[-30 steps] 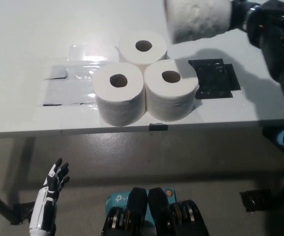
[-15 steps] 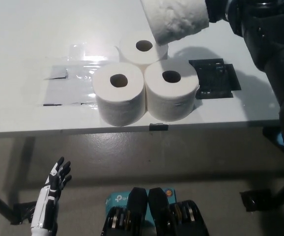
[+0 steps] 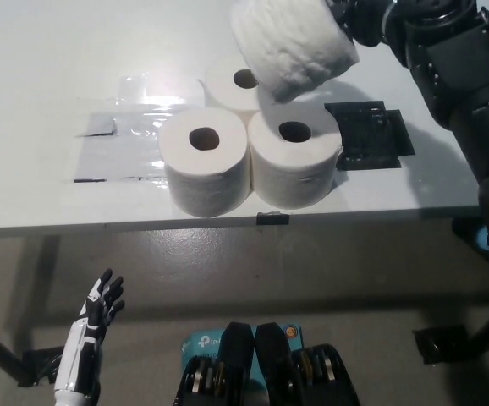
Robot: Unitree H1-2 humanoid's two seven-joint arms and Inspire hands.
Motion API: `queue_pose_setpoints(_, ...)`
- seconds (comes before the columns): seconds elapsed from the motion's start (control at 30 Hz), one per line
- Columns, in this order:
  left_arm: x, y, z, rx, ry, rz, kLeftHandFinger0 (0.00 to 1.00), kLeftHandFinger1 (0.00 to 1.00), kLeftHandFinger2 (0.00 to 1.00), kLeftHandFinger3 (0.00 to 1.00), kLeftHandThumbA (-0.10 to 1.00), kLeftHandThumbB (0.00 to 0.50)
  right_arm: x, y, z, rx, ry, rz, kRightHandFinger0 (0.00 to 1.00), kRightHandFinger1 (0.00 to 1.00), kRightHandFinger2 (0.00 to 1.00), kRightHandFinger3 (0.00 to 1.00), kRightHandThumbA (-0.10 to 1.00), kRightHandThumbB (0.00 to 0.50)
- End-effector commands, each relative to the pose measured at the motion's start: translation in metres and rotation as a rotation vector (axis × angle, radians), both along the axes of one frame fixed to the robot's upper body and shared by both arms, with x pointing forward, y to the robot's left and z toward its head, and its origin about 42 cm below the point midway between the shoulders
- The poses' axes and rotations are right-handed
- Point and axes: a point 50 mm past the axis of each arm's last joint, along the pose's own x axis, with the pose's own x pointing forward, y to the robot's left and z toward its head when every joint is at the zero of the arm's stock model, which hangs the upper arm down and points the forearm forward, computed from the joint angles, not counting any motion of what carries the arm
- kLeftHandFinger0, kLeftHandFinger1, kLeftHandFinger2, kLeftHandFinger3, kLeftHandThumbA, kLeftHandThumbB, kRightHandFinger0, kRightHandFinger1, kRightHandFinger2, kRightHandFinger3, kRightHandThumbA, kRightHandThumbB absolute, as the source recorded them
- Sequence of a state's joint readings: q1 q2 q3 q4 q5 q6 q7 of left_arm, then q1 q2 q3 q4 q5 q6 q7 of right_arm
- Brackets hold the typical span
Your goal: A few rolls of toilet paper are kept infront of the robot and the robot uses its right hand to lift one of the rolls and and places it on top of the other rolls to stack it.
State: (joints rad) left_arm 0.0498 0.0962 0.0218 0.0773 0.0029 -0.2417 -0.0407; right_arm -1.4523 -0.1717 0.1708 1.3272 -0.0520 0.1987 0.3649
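Note:
Three white toilet rolls stand upright and touching on the white table (image 3: 41,76): a front left roll (image 3: 204,158), a front right roll (image 3: 295,152) and a back roll (image 3: 236,82). A fourth roll (image 3: 291,46) hangs tilted in the air above the back and front right rolls. My black right hand (image 3: 365,19) is shut on its far end, near the top edge, the arm coming in from the right. My white left hand (image 3: 99,306) rests low at the lower left, below the table, fingers apart and empty.
A black square patch (image 3: 371,135) lies on the table right of the rolls. Clear shiny tape and a grey strip (image 3: 118,144) lie to their left. The table's front edge (image 3: 228,222) runs just before the front rolls.
My right hand has carried the held roll leftward and slightly down, from the upper right to above the standing rolls. The left hand has barely shifted.

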Motion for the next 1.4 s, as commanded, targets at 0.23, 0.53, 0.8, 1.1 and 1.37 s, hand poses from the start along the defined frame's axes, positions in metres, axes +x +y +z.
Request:
queue_pose_setpoints(0.23, 0.002, 0.001, 0.011, 0.018, -0.055, -0.022, 1.0, 1.0, 1.0, 1.0, 1.0, 0.16, 0.001, 0.016, 0.031, -0.235, -0.21, 0.03, 0.0, 0.31, 0.66, 0.62, 0.69, 0.0)
queue_pose_setpoints(0.53, 0.004, 0.002, 0.012, 0.022, -0.055, -0.026, 1.0, 1.0, 1.0, 1.0, 1.0, 0.149, 0.0, 0.024, 0.025, -0.385, -0.262, 0.056, 0.0, 0.27, 0.66, 0.77, 0.72, 0.007)
queue_pose_setpoints(0.8, 0.005, 0.0, 0.013, 0.03, -0.059, -0.035, 1.0, 1.0, 1.0, 1.0, 1.0, 0.159, -0.002, 0.03, 0.023, -0.345, -0.263, 0.084, 0.01, 0.39, 0.77, 0.76, 0.68, 0.003)
queue_pose_setpoints(1.1, 0.005, -0.001, 0.014, 0.028, -0.061, -0.031, 1.0, 1.0, 1.0, 1.0, 1.0, 0.162, -0.003, 0.044, 0.023, -0.372, -0.27, 0.088, 0.0, 0.4, 0.72, 0.65, 0.71, 0.037)
queue_pose_setpoints(1.37, 0.005, -0.002, 0.015, 0.039, -0.061, -0.035, 1.0, 1.0, 1.0, 1.0, 1.0, 0.146, -0.005, 0.05, 0.027, -0.492, -0.251, 0.143, 0.69, 0.74, 0.89, 1.0, 0.74, 0.28)
